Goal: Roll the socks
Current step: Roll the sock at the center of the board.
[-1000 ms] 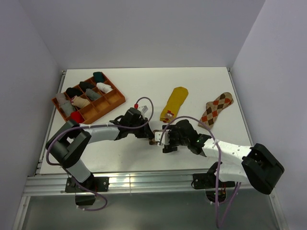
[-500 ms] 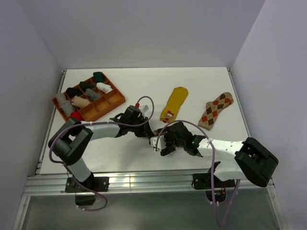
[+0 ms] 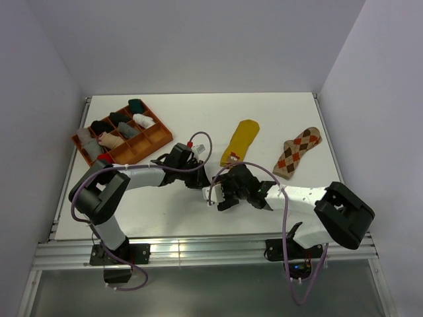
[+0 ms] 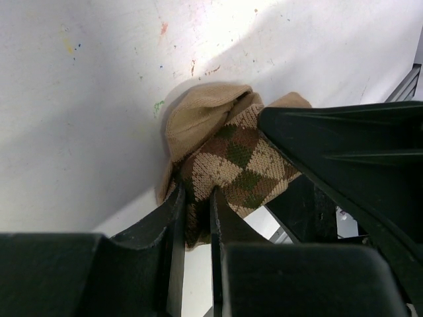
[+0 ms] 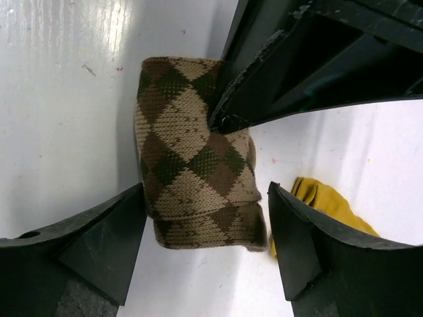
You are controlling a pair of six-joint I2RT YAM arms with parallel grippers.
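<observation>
Sitting at the upper left of the top view, the orange tray [image 3: 158,134] holds small rolled bundles in its compartments: a teal bundle [image 3: 135,105] at the far end, a white bundle [image 3: 143,121], a black bundle [image 3: 99,127], a cream bundle [image 3: 109,140] and a red bundle [image 3: 104,159] at the near end. Others in the tray are too dark to sort out.

The mustard sock [image 3: 241,140] lies flat near the centre of the table with a small red label [image 3: 231,158] at its lower end; no writing on it can be read. The orange argyle sock [image 3: 297,150] lies flat to the right of it.

The brown-and-cream argyle sock [image 5: 192,172] is bundled just below centre and is almost wholly covered by both grippers in the top view. The left gripper [image 4: 196,208] pinches a fold of it between nearly closed fingers. The right gripper [image 5: 205,198] stands wide, one finger on each side of the bundle. Whether those fingers touch it is unclear.
</observation>
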